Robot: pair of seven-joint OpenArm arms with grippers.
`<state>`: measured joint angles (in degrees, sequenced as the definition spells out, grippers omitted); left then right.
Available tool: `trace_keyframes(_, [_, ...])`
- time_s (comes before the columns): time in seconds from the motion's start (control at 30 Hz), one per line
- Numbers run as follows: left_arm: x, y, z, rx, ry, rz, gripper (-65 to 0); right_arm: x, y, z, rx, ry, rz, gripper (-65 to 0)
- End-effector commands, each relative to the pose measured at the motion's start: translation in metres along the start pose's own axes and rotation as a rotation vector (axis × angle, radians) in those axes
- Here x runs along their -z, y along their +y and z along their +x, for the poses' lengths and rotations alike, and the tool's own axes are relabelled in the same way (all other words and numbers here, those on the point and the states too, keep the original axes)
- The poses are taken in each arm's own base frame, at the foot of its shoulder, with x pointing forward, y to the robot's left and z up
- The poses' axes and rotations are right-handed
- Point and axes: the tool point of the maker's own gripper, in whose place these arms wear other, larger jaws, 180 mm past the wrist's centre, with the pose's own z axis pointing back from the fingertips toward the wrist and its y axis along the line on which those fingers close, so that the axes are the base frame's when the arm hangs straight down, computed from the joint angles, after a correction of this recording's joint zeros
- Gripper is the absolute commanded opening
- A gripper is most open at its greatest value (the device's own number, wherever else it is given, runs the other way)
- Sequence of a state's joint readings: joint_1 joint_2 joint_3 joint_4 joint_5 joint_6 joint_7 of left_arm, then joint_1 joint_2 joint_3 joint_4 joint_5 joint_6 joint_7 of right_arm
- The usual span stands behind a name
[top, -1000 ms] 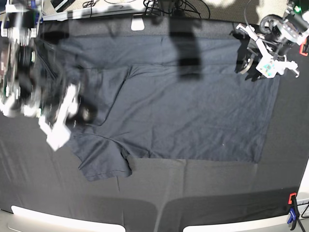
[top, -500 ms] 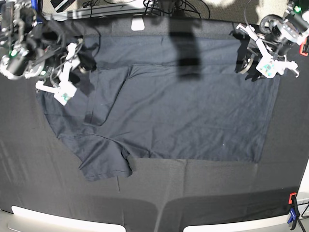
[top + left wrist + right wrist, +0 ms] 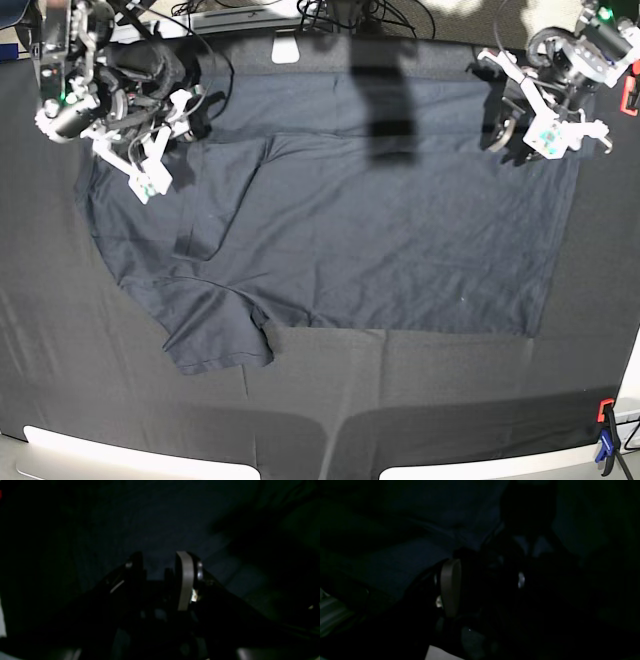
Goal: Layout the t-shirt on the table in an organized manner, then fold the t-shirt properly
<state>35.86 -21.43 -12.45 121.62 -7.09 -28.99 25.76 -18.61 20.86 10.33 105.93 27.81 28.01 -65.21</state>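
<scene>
Cotton t-shirt (image 3: pixel 380 240) looks light and limp on table (image 3: pixel 100 400); pinch hem corners or sleeve edge. Left gripper (image 3: pixel 545 115) and right gripper (image 3: pixel 150 150) both spread, empty.

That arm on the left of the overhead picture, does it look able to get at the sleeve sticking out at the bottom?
Probably yes. The right gripper hangs open over the t-shirt, and nothing lies between it and the lower sleeve; only flat cloth.

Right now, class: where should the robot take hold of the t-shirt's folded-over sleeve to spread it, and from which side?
Probably at the outer edge of the flap on the t-shirt, coming from above beside the right gripper; that flap lies doubled over the body.
</scene>
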Motion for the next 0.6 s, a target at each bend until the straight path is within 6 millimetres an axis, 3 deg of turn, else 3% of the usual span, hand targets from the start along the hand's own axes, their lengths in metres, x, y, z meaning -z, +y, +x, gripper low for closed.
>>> trace_keyframes(0.0, [-0.003,0.002,0.011,0.009,-0.039,0.004,-45.1,-0.003,0.001,0.008,0.014,-0.037,0.021,-37.7])
trace_keyframes(0.17, [-0.003,0.002,0.011,0.009,-0.041,0.004,-45.1,0.007,0.024,0.016,0.094,-0.101,0.135,-37.6])
trace_keyframes(0.43, [-0.003,0.002,0.011,0.009,-0.041,0.004,-45.1,0.004,0.036,0.070,0.141,-0.344,0.172,-37.7])
trace_keyframes(0.57, [-0.003,0.002,0.012,0.009,-0.047,0.004,-45.1,-0.004,0.034,0.109,0.136,-0.468,0.168,-37.7])
